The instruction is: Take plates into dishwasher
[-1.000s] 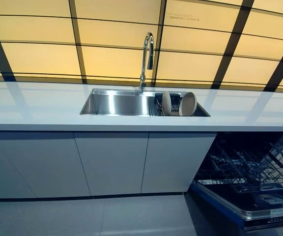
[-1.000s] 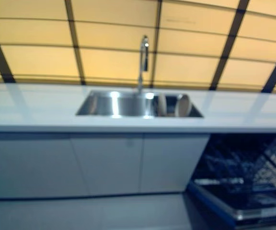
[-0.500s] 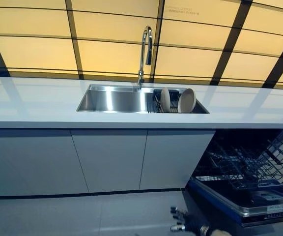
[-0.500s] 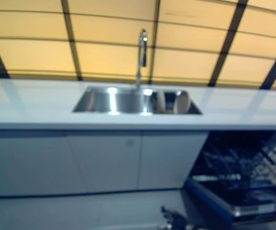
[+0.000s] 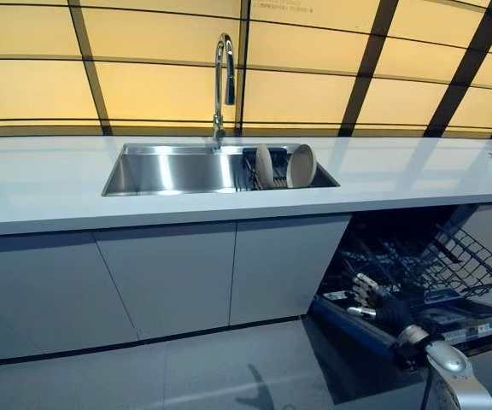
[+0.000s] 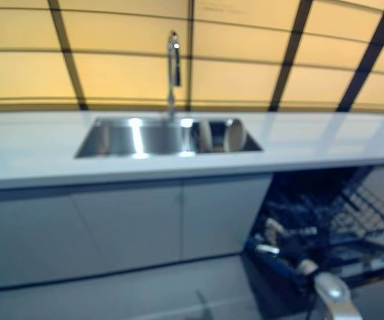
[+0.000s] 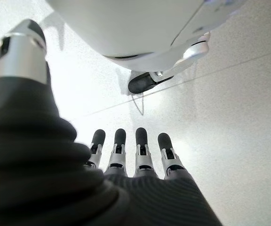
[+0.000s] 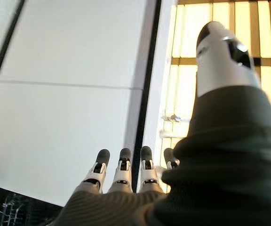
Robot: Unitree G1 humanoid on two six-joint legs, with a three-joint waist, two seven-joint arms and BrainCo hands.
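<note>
Beige round plates sit racked in the steel sink; right hand fingers relaxed, empty, by the open dishwasher's wire rack; only its wrist view shows the left hand, straight-fingered over floor.

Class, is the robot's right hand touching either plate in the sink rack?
Apart. The left eye view shows the right hand low, before the open dishwasher, while both plates stand in the sink rack on the counter.
</note>
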